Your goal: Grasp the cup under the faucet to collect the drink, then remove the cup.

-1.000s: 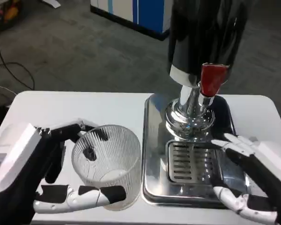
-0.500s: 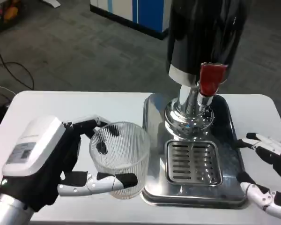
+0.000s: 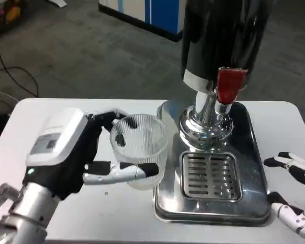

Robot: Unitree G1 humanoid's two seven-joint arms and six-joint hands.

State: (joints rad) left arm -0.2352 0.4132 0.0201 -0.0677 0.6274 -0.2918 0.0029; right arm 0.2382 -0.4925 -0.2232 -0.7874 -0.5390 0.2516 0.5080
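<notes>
My left hand grips a clear ribbed cup, fingers wrapped round its near and far sides. The cup looks empty and is held upright just left of the steel drip tray, a little above the table. The dispenser's black body rises at the back, and its faucet with the red handle hangs over the slotted grate. My right hand is at the table's right edge, fingers spread, holding nothing.
The white table stretches to the left and behind the cup. The chrome base of the dispenser stands on the tray's back half. Grey floor and a blue-white cabinet lie beyond.
My left hand has carried the cup to the right, toward the tray. My right hand has drawn off the tray to the right edge.
</notes>
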